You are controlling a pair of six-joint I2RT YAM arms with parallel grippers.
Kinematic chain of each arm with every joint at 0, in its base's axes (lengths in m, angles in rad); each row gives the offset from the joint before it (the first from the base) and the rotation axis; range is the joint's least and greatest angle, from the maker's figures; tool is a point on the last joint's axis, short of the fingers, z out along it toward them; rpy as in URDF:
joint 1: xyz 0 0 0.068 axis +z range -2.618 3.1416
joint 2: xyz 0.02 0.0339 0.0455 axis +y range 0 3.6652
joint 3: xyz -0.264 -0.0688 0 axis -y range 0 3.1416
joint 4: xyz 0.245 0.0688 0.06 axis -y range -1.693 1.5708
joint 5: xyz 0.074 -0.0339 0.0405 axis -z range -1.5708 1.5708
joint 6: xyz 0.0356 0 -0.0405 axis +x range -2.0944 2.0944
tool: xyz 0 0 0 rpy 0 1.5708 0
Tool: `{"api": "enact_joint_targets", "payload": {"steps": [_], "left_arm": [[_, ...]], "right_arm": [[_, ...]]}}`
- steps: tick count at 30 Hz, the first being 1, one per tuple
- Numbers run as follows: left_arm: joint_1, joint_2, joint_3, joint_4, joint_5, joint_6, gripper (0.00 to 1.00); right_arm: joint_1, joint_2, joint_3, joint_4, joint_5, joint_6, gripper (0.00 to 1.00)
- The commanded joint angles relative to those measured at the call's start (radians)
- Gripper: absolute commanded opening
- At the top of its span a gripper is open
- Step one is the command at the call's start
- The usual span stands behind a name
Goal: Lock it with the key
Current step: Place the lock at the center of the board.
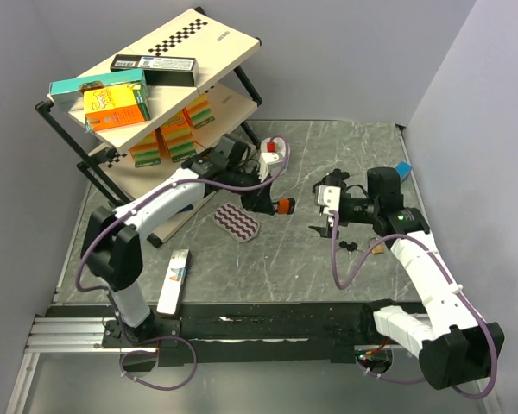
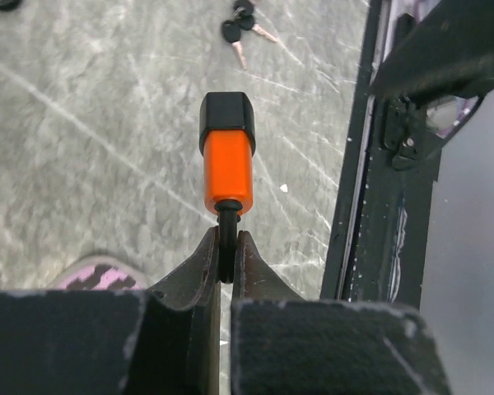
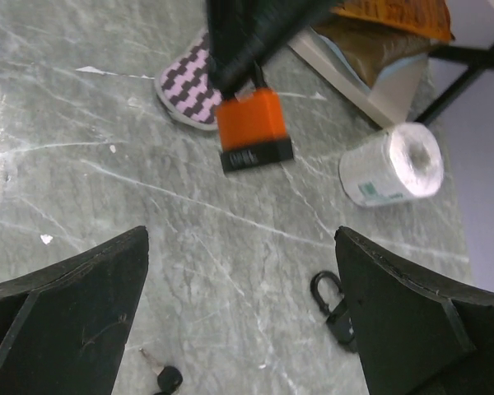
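Note:
An orange padlock point(image 2: 227, 160) with a black base hangs above the table. My left gripper point(image 2: 226, 247) is shut on its black shackle. In the top view the padlock point(image 1: 284, 207) sits at the tip of the left gripper point(image 1: 272, 205), facing the right gripper point(image 1: 318, 210) a short way off. The right gripper point(image 3: 243, 313) is wide open with nothing between its fingers point(image 3: 66, 304); the padlock point(image 3: 251, 127) hangs ahead of it. A black-headed key point(image 3: 166, 378) lies on the table below the right gripper, and the keys point(image 2: 243, 29) also show beyond the padlock.
A small black padlock point(image 3: 333, 304) lies by the right finger. A white paper roll point(image 3: 393, 164) and a purple checkered cloth point(image 3: 185, 86) lie behind the orange padlock. A tilted shelf rack point(image 1: 216, 52) with boxes stands at the back left. A white flat box point(image 1: 174, 280) lies near the left base.

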Motion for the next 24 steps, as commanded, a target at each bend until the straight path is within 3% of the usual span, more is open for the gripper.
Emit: {"api": "enact_joint_targets", "payload": {"steps": [1, 10, 15, 22, 24], "left_arm": [[-0.021, 0.046, 0.126, -0.086, 0.094, 0.026, 0.01], [-0.021, 0.113, 0.236, -0.074, 0.172, -0.146, 0.01], [-0.023, 0.115, 0.247, -0.071, 0.153, -0.196, 0.01], [-0.026, 0.125, 0.255, -0.077, 0.153, -0.224, 0.01], [-0.027, 0.127, 0.258, -0.080, 0.144, -0.231, 0.01]], "right_arm": [[0.047, -0.034, -0.021, 0.060, -0.010, -0.086, 0.99], [0.139, -0.041, -0.124, 0.213, 0.096, -0.118, 0.98], [0.199, -0.022, -0.173, 0.405, 0.225, -0.069, 0.94], [0.236, 0.001, -0.184, 0.460, 0.265, -0.078, 0.89], [0.243, 0.015, -0.176, 0.467, 0.271, -0.082, 0.83]]}}
